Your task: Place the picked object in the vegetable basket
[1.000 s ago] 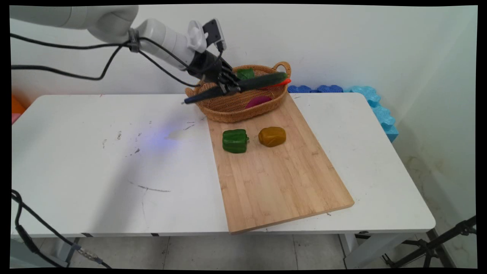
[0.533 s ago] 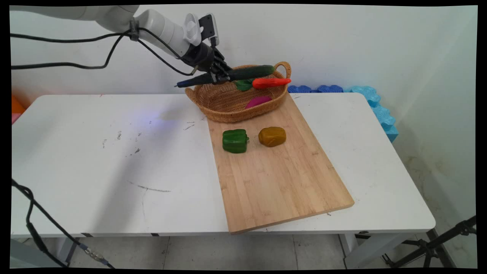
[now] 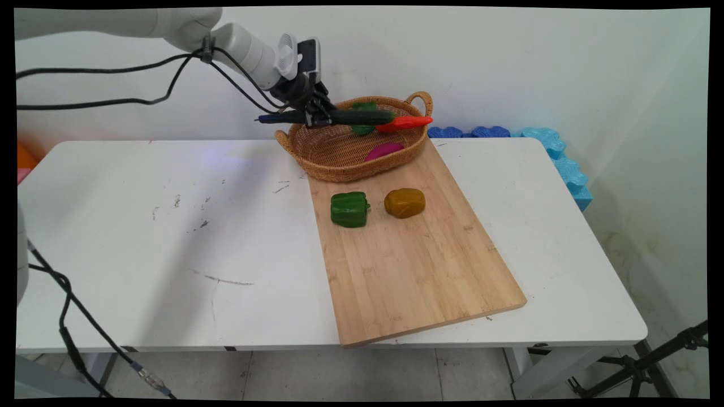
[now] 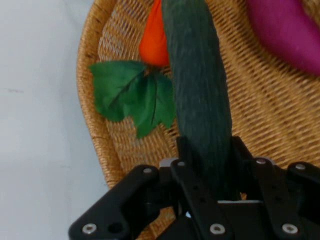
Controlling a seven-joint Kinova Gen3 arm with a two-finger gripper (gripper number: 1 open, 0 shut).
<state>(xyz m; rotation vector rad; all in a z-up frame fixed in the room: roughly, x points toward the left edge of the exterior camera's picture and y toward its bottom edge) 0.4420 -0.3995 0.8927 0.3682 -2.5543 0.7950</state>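
Main view: tool (image 3: 318,117) gripping cucumber (image 3: 362,117), level, lengthwise left-right above basket (image 3: 339,164).

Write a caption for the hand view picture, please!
The gripper holds a dark green cucumber over a wicker basket with a carrot and something purple inside.

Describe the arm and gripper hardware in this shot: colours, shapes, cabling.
The arm is white, built of smooth rounded tube links. A white ribbed disc and a small black box sit at the wrist. The gripper is black, a two-finger linkage of flat bars joined by silver screws. Black cables hang loosely from a clamp on the forearm.
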